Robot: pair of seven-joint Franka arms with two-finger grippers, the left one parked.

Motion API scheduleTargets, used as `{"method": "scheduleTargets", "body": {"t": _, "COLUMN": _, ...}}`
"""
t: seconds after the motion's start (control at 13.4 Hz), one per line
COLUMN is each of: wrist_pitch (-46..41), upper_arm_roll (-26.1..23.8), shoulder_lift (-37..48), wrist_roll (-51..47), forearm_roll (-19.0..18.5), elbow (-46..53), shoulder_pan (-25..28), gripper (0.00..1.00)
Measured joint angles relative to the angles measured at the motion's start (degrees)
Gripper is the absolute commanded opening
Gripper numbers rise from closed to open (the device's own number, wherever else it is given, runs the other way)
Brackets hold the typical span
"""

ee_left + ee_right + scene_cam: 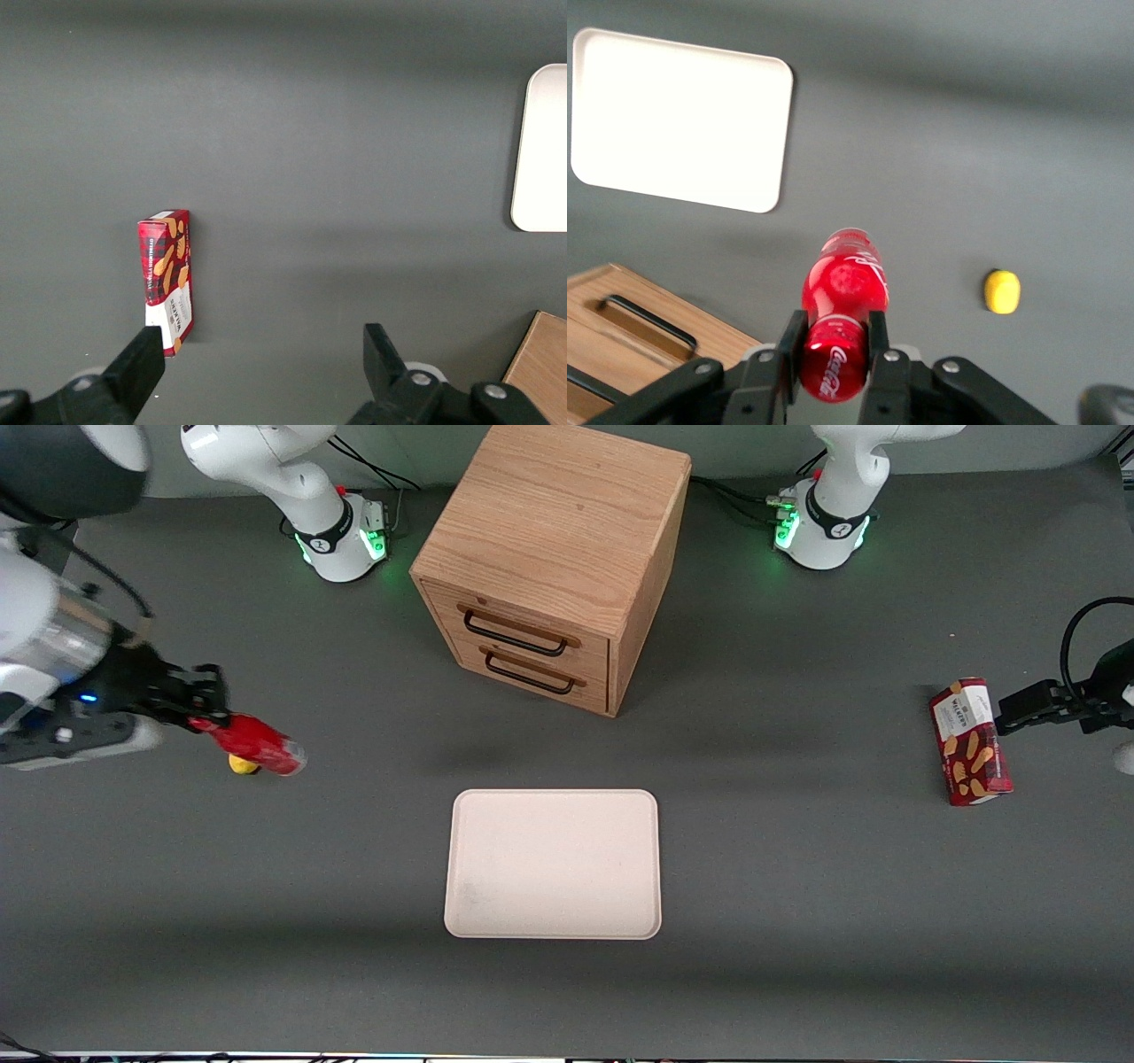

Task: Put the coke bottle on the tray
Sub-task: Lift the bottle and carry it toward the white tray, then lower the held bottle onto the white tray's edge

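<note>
My right gripper (205, 717) is shut on the coke bottle (257, 745), a small glossy red bottle with white lettering. It holds the bottle lifted above the table at the working arm's end, tilted, its base pointing toward the tray. In the right wrist view the fingers (790, 341) clamp the bottle (842, 305) at its capped end. The tray (554, 864), flat, pale cream-pink and bare, lies in the middle of the table, nearer the front camera than the cabinet. It also shows in the right wrist view (678, 119) and at the edge of the left wrist view (542, 150).
A wooden cabinet (554, 558) with two drawers and dark handles stands farther from the camera than the tray. A small yellow object (243, 765) lies on the table below the bottle. A red snack box (970, 741) lies toward the parked arm's end.
</note>
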State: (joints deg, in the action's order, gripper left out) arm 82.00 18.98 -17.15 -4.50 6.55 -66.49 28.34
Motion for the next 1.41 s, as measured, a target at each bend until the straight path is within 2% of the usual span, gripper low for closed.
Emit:
{"method": "scheduleTargets", "body": {"t": 0.15, "wrist_pitch": 0.00, "upper_arm_roll": -2.81, "shoulder_lift": -4.33, "wrist_roll": -8.42, "forearm_roll": 0.09, "elbow": 4.91, "shoulder_pan": 2.29, "gripper": 0.00}}
{"method": "scheduleTargets", "body": {"t": 0.45, "wrist_pitch": 0.22, "upper_arm_roll": -10.64, "shoulder_lift": -10.50, "wrist_roll": -24.07, "forearm_roll": 0.11, "elbow": 10.45, "shoulder_pan": 2.75, "gripper": 0.00}}
{"method": "scheduleTargets", "body": {"t": 0.82, "wrist_pitch": 4.24, "upper_arm_roll": -11.27, "shoulder_lift": -13.07, "wrist_roll": -25.33, "forearm_roll": 0.10, "elbow": 11.83, "shoulder_pan": 1.48, "gripper": 0.00}}
{"method": "scheduleTargets", "body": {"t": 1.41, "wrist_pitch": 14.49, "upper_arm_roll": -11.26, "shoulder_lift": -24.51, "wrist_roll": -23.43, "forearm_roll": -0.04, "elbow": 11.77, "shoulder_pan": -0.93, "gripper": 0.00}}
